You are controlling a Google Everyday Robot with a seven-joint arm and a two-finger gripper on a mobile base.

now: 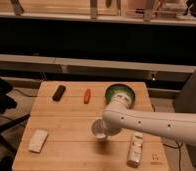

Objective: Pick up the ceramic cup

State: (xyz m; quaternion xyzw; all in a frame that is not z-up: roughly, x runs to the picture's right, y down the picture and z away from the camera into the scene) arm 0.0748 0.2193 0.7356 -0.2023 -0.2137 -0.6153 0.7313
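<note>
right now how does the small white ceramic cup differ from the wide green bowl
The small white ceramic cup is far smaller than the wide green bowl. The cup is plain white; the bowl is green. The cup sits at the claw, partly hidden by the arm; the bowl stands behind it. Both are round and open-topped, but only the bowl rests on the wooden table.

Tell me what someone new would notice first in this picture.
The long white arm sweeps in from the right across the wooden table; its end effector sits at the small white cup near the table's middle. Just behind stands a wide green bowl. A white bottle lies near the front right edge.
</note>
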